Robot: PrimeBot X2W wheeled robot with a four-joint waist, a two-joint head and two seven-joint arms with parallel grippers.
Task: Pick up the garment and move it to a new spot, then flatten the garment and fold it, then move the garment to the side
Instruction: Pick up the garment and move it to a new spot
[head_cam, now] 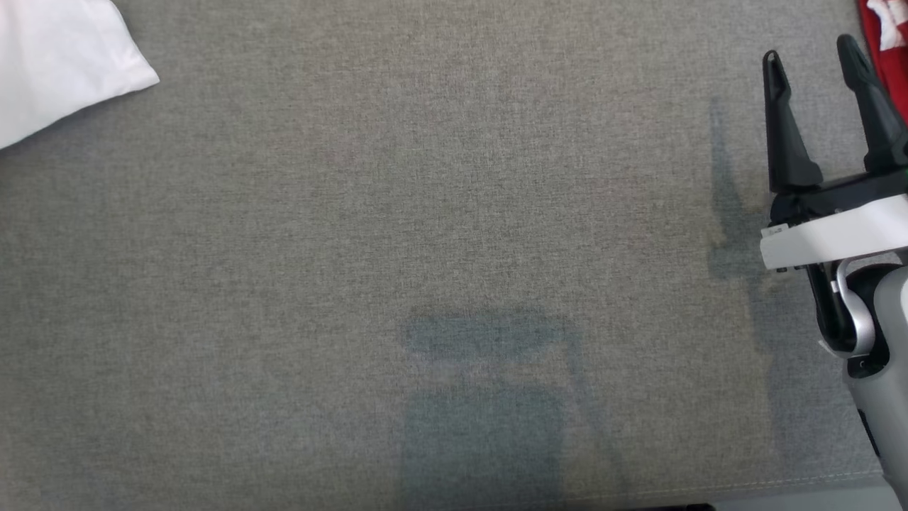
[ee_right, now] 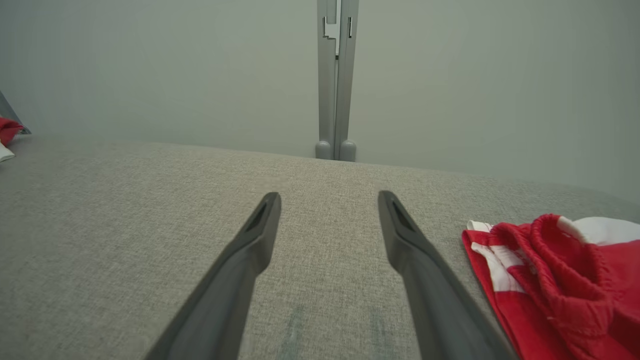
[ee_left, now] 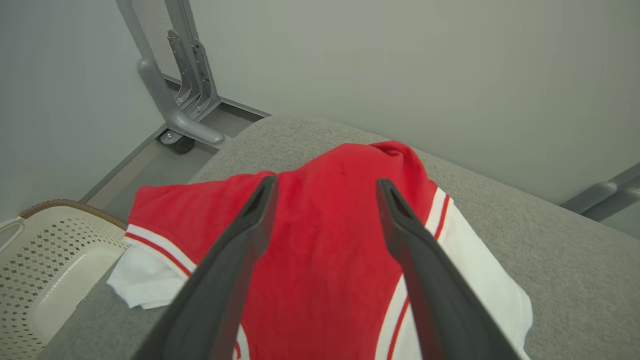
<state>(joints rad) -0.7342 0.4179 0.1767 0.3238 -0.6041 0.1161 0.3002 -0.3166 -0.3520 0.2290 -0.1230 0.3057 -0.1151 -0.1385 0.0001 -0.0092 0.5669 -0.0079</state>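
So here's the setup: a big grey surface (head_cam: 425, 213) with most of the middle bare.

The right gripper (head_cam: 810, 50) sits at the right side with its fingers pointing to the far edge. They're spread wide with nothing between them. From its own wrist cam, the right gripper (ee_right: 328, 196) is over plain grey fabric. The right garment (ee_right: 560, 280) is a crumpled red piece with white bits and a bunched waistband, lying just to its right and not touching it. From the head cam that same red heap (head_cam: 895, 67) pokes in at the far right corner, just past the right finger.

The left gripper (ee_left: 326, 182) is also wide open and not holding anything. It's above the left garment (ee_left: 320, 260), which is red with white panels and thin red stripes and is spread fairly flat near a corner of the surface. Can't tell if the fingertips touch the cloth or just hang over it.

A white cloth corner (head_cam: 57, 64) shows at the far left in the head cam. I can't say for sure it belongs to the left garment.

Off the surface's edge next to that garment there's a cream perforated basket (ee_left: 50, 270) on the floor, plus a grey frame leg (ee_left: 175, 100) on a caster by the wall. A grey post (ee_right: 336, 75) stands at the far edge, ahead of the right gripper.
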